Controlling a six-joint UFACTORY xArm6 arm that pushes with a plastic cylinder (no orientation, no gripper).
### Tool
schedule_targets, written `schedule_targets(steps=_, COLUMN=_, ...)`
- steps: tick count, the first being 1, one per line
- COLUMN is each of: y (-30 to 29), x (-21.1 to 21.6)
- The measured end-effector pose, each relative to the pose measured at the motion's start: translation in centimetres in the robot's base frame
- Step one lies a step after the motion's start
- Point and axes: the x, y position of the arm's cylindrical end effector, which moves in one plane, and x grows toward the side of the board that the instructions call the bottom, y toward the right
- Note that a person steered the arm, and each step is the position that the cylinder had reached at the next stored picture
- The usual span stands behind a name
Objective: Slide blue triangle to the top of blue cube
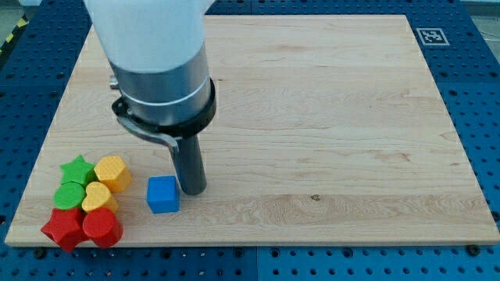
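- I cannot find a blue triangle anywhere in the camera view; if it is on the board, it may be hidden behind my arm, but I cannot tell.
- The small blue cube (162, 193) sits on the pale wooden board (328, 117), near the board's bottom edge and toward the view's left.
- My tip (193, 190) — the lower end of the dark straight rod — stands just to the view's right of the blue cube, very close to its upper right corner; whether it actually touches the cube I cannot tell.
- My arm carries no jaws, only this rod, so there is nothing to report as apart or together.
- Above the blue cube, toward the view's top, the rod rises into a grey metal collar with a black ring (162, 101), and above that the white arm body runs out of the view.
- To the view's left of the blue cube lies a tight cluster of blocks, apart from it:
  - a yellow hexagonal block (113, 172), the nearest to the cube at the cluster's top right;
  - a yellow heart-shaped block (98, 196) just below it;
  - a green star-shaped block (77, 169) at the cluster's top left;
  - a green rounded block (69, 194) under the star;
  - a red star-shaped block (63, 228) and a red rounded block (101, 227) along the bottom, touching each other.
- Around the board lies a blue perforated table surface (469, 31) — and a black-and-white marker tag (432, 36) sits at the board's far top right corner, well apart from the blue cube.
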Motion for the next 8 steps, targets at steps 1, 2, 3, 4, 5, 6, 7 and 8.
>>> schedule_targets(steps=1, y=-1.1, x=-0.7)
schedule_targets(steps=2, y=-3.6, x=0.0)
schedule_targets(steps=3, y=-5.0, x=0.6)
schedule_targets(steps=4, y=-4.6, x=-0.5)
schedule_targets(steps=5, y=-3.6, x=-5.0)
schedule_targets(steps=6, y=-5.0, x=-9.6)
schedule_targets(steps=7, y=-9.8, x=-13.3)
schedule_targets(steps=8, y=-16.5, x=-17.2)
